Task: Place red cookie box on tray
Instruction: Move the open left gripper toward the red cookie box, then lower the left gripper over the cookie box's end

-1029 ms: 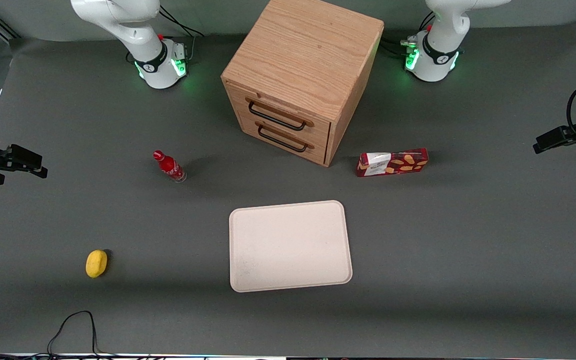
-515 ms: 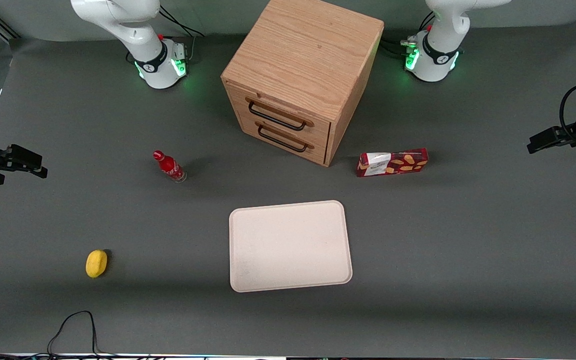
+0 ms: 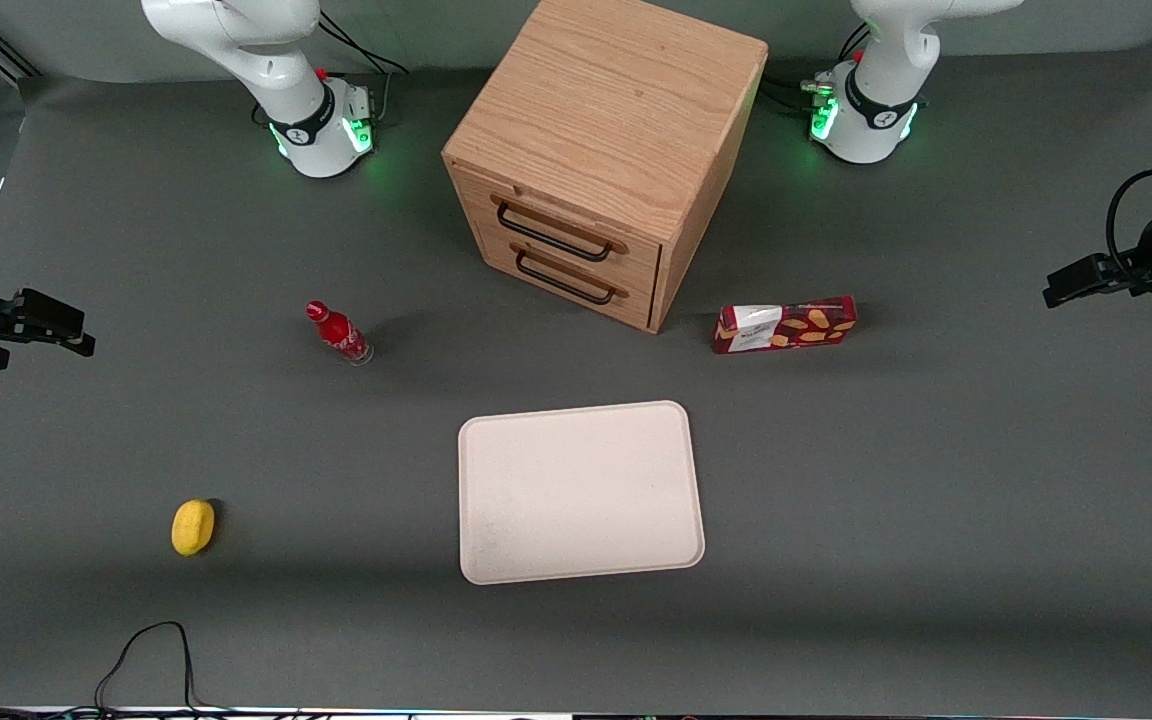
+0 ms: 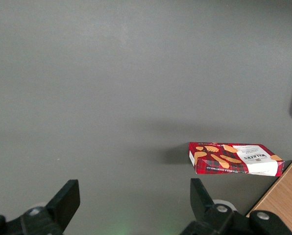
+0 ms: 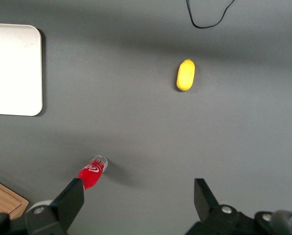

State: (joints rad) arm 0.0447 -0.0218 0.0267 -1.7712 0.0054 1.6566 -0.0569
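The red cookie box (image 3: 784,324) lies on the grey table beside the wooden drawer cabinet, toward the working arm's end; it also shows in the left wrist view as a dark-red carton (image 4: 235,158) with cookie pictures and a white label. The cream-white tray (image 3: 580,492) lies flat and bare, nearer the front camera than the cabinet. My gripper (image 3: 1064,285) hangs over the table at the working arm's end, well apart from the box. In the left wrist view my gripper (image 4: 134,196) stands open with only table between its fingers.
A wooden two-drawer cabinet (image 3: 604,150) stands at the middle of the table, both drawers shut. A small red bottle (image 3: 338,333) and a yellow lemon-like object (image 3: 193,526) sit toward the parked arm's end. A black cable (image 3: 146,650) lies near the front edge.
My gripper has moved a little from the working arm's end toward the cookie box. The box, tray and other things have not moved.
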